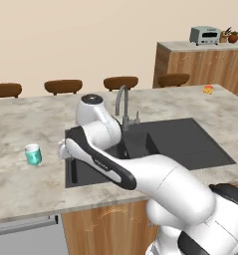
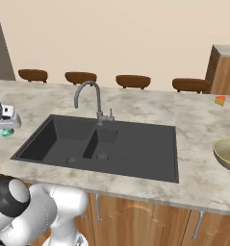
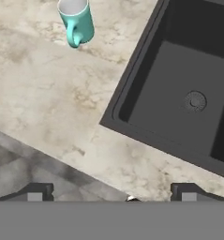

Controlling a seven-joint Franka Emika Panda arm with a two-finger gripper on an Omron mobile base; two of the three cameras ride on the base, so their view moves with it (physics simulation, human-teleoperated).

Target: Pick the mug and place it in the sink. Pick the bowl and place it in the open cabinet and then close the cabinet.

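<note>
Hovering above the counter (image 3: pixel 52 108) beside the sink (image 3: pixel 179 93), my gripper (image 3: pixel 111 192) points down. Jaws spread wide, empty. The mug (image 3: pixel 77 21) stands apart.

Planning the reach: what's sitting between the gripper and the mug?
Nothing: in the hand view, bare marble counter runs from the open gripper to the mug.

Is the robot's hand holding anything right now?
No, nothing. The gripper is open over the marble counter, and the small teal-green mug stands apart from it, untouched.
</note>
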